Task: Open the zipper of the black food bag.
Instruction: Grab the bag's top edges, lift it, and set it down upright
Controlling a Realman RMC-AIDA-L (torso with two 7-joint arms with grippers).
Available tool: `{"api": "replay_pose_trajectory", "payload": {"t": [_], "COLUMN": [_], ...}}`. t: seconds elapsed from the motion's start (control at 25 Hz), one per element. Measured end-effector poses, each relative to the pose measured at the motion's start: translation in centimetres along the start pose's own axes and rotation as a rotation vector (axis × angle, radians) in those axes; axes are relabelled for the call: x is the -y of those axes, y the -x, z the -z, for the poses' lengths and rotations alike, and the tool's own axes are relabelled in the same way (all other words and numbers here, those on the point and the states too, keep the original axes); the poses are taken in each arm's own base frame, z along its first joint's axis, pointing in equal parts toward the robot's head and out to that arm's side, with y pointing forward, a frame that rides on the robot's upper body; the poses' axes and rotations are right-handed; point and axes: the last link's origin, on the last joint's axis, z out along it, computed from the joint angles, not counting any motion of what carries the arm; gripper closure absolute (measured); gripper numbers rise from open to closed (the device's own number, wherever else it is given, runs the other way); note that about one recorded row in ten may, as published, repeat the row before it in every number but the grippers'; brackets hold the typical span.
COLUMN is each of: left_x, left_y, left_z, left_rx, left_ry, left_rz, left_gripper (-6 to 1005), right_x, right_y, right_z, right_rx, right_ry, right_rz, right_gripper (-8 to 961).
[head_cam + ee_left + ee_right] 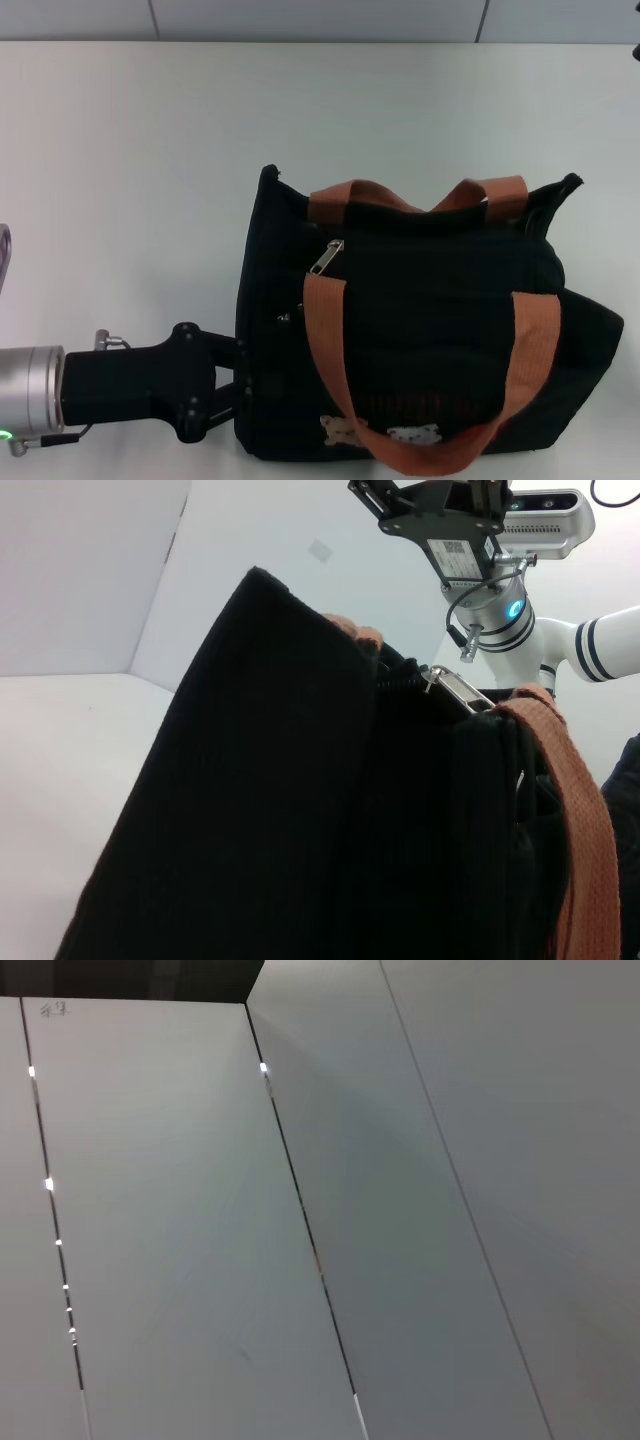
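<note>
Black food bag [420, 330] — boxy fabric tote lying on the white table [150, 150], toward its near edge and right of centre; two orange-brown handles [325, 330], bear patches low on the near face.

Zipper [328, 257] — slim silver pull tab at the bag's left end of the top seam, lying flat against the fabric just above the near handle's left root. The track looks closed.

Left gripper [240, 385] — reaching in low from the table's near-left, its fingers pressed up against the bag's near-left corner; whether they are spread or pinched on fabric cannot be told.

Right gripper — not in view in the head picture.

Handling note, as judgement: brace that corner firmly, then pinch the tab itself rather than the strap and draw it straight along the seam toward the bag's right end — a skewed pull would likely drag the soft bag instead.
</note>
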Motion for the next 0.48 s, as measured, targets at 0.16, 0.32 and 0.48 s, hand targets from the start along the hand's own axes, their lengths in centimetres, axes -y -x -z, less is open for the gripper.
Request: {"api": "replay_pose_trajectory", "payload": {"t": [0.16,0.32,0.48], "left_x": [0.15,0.06,0.08], "left_y": [-0.09,-0.02,-0.08], "left_z": [-0.04,0.1,0.24], "left_rx": [0.003,-0.005,-0.021], "left_ry": [-0.003,-0.007,-0.018], "left_rz": [-0.006,-0.058,-0.067], "left_gripper": [814,871,881], "right_x": [0.27,0.31,0.38], "right_y": [0.04,0.07,0.01], "right_z": [-0.08,-0.23,-0.22], "right_rx": [0.003,0.003,0.003], "right_ry": [-0.015,-0.013,-0.02], "right_rz": [0.001,0.002,0.002], "right_gripper": [110,110,110]}}
